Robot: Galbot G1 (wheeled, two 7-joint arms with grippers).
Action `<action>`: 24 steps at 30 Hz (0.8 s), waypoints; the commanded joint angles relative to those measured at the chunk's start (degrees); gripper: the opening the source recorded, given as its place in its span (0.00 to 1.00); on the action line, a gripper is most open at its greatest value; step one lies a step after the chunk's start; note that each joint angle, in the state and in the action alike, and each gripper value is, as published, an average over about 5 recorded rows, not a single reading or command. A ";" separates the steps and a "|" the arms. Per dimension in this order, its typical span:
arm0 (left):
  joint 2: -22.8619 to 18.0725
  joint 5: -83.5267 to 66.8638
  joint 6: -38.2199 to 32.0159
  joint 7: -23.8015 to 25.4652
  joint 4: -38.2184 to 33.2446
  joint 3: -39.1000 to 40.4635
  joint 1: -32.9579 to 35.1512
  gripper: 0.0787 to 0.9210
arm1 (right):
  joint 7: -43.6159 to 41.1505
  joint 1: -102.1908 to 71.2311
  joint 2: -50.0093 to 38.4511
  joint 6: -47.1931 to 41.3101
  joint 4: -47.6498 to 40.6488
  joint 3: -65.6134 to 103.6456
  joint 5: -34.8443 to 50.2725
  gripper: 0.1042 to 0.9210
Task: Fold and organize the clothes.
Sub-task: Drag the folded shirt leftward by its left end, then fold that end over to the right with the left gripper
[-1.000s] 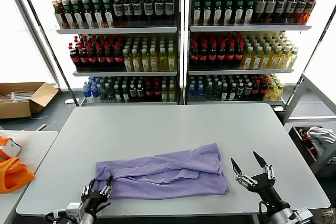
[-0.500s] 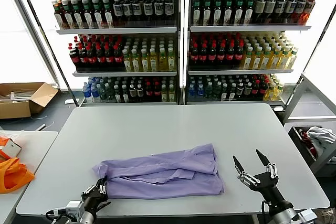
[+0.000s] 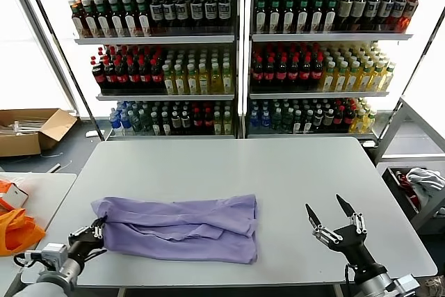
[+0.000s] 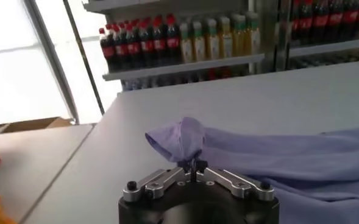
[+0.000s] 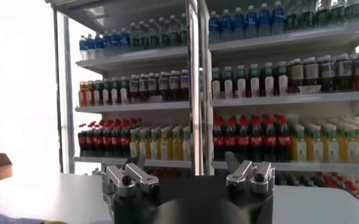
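Lavender T-shirt (image 3: 182, 228) lies bunched on tabletop (image 3: 292, 172), near front edge. Left end effector (image 3: 96, 231) pinched tight on shirt's left corner. Right end effector (image 3: 332, 218) wide open, empty, hovering right of shirt. Tip: pull low, slow, w/ fabric taut, or the thin cloth rucks.

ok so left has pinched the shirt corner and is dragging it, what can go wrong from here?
1. The left gripper is shut on only a small bunch at the end of the T-shirt; thin fabric could slip out mid-pull.
2. That gripper sits near the table's front left corner; more pulling could drag the shirt over the edge.
3. The shirt is rumpled with loose folds; dragging from one end may undo them. The right gripper hangs open, clear of the cloth, anchoring nothing.
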 commanded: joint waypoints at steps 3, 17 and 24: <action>15.20 -8.41 2.25 12.02 4.41 -13.52 -4.29 0.02 | 0.04 -1.13 0.30 0.24 0.80 0.37 0.07 0.88; 9.96 -24.62 9.27 2.15 -14.76 11.38 -6.40 0.02 | -0.23 -2.97 0.81 0.28 1.95 1.73 -0.77 0.88; 8.42 -23.71 8.86 1.02 -10.49 21.15 -8.92 0.02 | -0.50 -3.04 1.97 0.50 1.32 2.08 -0.89 0.88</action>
